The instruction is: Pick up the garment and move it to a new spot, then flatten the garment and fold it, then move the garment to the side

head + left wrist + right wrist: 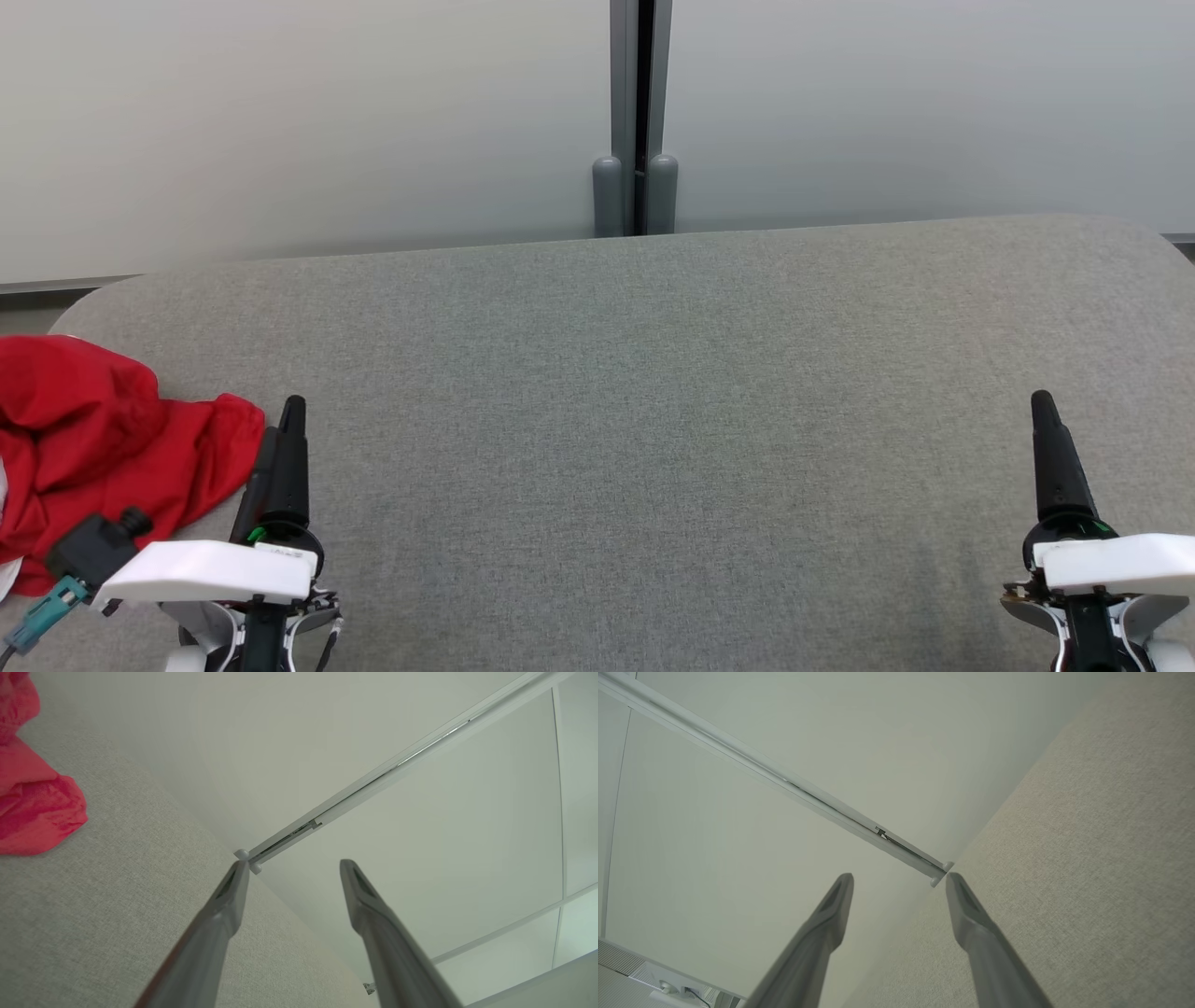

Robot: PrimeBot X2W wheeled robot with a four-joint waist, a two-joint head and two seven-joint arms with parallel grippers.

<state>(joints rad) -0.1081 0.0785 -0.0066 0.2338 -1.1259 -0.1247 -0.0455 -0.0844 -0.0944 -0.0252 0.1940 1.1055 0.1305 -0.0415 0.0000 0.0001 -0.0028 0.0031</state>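
A crumpled red garment lies bunched at the table's far left edge; the left wrist view catches a fold of this garment at its upper left. My left gripper hovers just right of the cloth, apart from it, and its two fingers stand open and empty in its own view. Far off at the lower right, my right gripper points up the table, and its wrist view shows the right gripper open with nothing between the fingers.
The grey fabric-covered table stretches wide between the two arms, with rounded far corners. Pale frosted wall panels stand behind it, joined by a grey vertical post at the middle of the far edge.
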